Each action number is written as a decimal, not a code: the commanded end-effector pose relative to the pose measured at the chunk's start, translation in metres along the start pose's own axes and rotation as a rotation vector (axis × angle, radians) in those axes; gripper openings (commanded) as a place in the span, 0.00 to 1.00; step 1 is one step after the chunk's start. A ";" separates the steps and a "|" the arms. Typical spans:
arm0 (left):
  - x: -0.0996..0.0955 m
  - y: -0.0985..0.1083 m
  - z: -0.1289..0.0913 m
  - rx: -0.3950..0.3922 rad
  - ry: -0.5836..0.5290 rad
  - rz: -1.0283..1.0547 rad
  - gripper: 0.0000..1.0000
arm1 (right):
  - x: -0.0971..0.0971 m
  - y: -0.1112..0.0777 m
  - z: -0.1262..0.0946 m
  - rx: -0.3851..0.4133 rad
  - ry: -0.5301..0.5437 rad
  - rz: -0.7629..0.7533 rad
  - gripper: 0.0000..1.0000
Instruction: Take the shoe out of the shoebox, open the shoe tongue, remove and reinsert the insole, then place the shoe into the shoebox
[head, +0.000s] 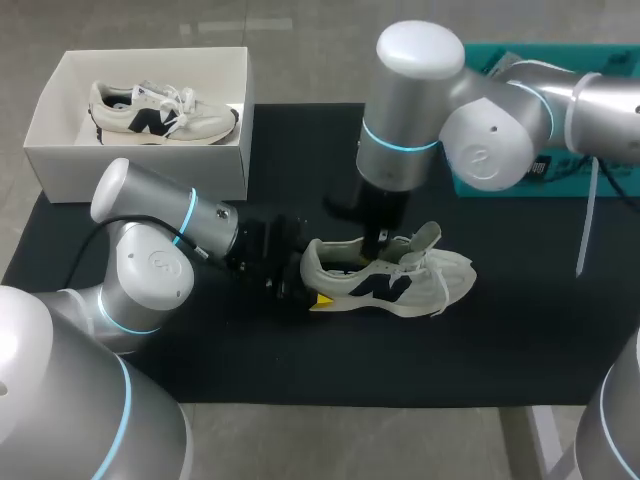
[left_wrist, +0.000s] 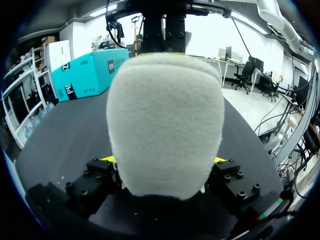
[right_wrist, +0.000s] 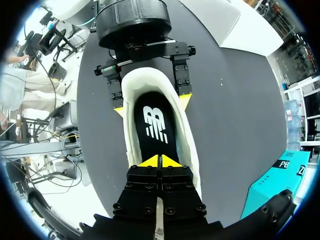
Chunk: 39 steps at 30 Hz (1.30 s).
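1. Shoe (head: 400, 278): pale sneaker with a dark side mark, lying on its sole on the black mat (head: 300, 360), outside the box. Its heel points toward the left arm. The tongue (head: 427, 237) is lifted and the laces hang loose.
2. Left gripper (head: 308, 280): clamped on the shoe's heel, with one yellow-tipped finger (right_wrist: 118, 111) on each side. In the left wrist view the heel fills the space between the tips.
3. Right gripper (right_wrist: 160, 161): lowered into the shoe's opening from above, its two tips pressed together. It cannot be told whether they pinch anything.
4. Insole (right_wrist: 152, 135): black with a white mark, lying inside the shoe just ahead of the right gripper's tips.
5. Shoebox (head: 140, 165): white and open, at the mat's far left corner, well apart from the held shoe.
6. Second shoe (head: 165, 112): a matching sneaker lying inside the shoebox.
7. Teal box (head: 600, 175): at the far right, behind the right arm.
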<state>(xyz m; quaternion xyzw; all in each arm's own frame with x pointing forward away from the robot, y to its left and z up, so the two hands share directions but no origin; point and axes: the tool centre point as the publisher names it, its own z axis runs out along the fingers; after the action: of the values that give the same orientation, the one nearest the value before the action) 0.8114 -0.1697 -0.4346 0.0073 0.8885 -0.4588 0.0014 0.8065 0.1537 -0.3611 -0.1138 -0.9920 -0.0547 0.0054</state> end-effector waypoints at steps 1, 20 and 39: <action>0.000 0.002 0.000 0.000 -0.001 0.001 0.00 | 0.011 0.003 0.006 -0.001 0.028 0.007 0.00; 0.000 0.002 0.000 0.000 -0.001 0.001 0.00 | 0.009 -0.018 0.023 0.016 0.069 0.074 0.00; 0.000 0.002 0.000 0.000 -0.001 0.001 0.00 | -0.008 -0.001 0.048 -0.014 0.099 0.013 0.00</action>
<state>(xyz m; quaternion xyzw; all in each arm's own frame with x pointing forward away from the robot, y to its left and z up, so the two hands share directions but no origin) 0.8113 -0.1696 -0.4346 0.0074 0.8885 -0.4588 0.0015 0.8128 0.1538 -0.4041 -0.1167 -0.9895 -0.0668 0.0533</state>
